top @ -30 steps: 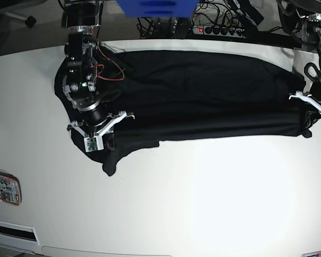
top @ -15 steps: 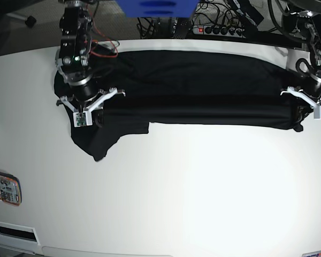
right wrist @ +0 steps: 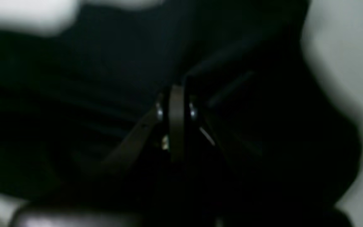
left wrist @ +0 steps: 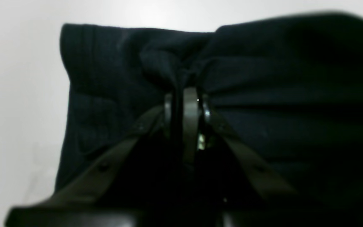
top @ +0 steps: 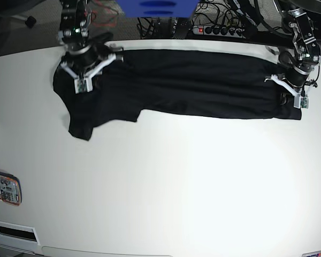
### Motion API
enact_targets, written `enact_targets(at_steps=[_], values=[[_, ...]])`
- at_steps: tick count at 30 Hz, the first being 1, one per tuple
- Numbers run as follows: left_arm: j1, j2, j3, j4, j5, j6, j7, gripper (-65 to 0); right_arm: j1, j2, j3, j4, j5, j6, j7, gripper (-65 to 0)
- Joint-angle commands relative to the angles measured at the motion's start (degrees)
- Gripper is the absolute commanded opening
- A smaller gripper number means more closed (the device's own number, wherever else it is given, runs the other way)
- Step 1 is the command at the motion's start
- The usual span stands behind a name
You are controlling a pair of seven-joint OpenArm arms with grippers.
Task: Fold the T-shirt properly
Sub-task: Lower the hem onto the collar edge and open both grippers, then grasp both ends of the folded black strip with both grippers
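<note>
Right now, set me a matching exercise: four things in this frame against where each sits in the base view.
Things:
1. T-shirt
2. left gripper
3. right gripper
4. power strip

Places:
A. far left end of the cloth, shut on it
B. spread flat across the table's far side
C. beyond the table's far edge
D. far right end of the cloth, shut on it

Pairs: 1-B, 2-D, 3-A, 4-C

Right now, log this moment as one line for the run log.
left tool: shut on T-shirt | right tool: shut on T-shirt | shirt: stretched between tools along table far edge
</note>
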Motion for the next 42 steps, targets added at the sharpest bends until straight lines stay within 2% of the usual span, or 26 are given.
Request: enact_targets(at_steps=[1,7,11,18,21,26,40,41,42], values=[[0.1,-0.9,-0.6,0.1,0.9,1.0,0.4,-65.0,1.1,0.5,0.5,1.9,-0.7,-1.1,2.5,-65.0],[0.1,-0.9,-0.5,-0.5,0.9,1.0,0.4,-65.0,1.0,0.2,0.1,2.1,-0.7,-1.1,2.5,-65.0],[0.0,-0.9,-0.5,-0.5,0.9,1.0,0.4,-65.0,-2.2,0.6,0.4,2.9,-1.7,-1.1,2.5,-65.0],[0.0,-0.8,-0.4,-0.5,0.9,1.0,0.5,-65.0,-1.3,0.2,-0.1,3.2,-13.9,-1.1,6.4,-65.0],[0.0,-0.8,-0.4,-1.2,1.0,1.0,0.6,-65.0,-1.5,0.1,-0.1,3.1,-16.7,-1.1,7.6,-65.0],[-0.6,-0.8,-0.4,-5.1,0.9,1.0,0.4,-65.0,-1.6,0.1,0.0,3.2,-16.8,-1.1,7.6,-65.0],[-1.2,-0.8,-0.4,-5.2,0.9,1.0,0.8,-65.0,-1.3,0.1,0.3,2.8,-16.8,-1.1,7.1,-65.0],[-1.1,-0.8,-0.4,-5.2,0.9,1.1,0.8,-65.0,-1.3,0.1,0.3,2.8,-16.8,-1.1,7.0,-61.9],[-1.1,-0.8,-0.4,-5.1,0.9,1.1,0.8,-62.2,-1.3,0.1,0.3,2.7,-16.8,-1.1,6.3,-55.7]])
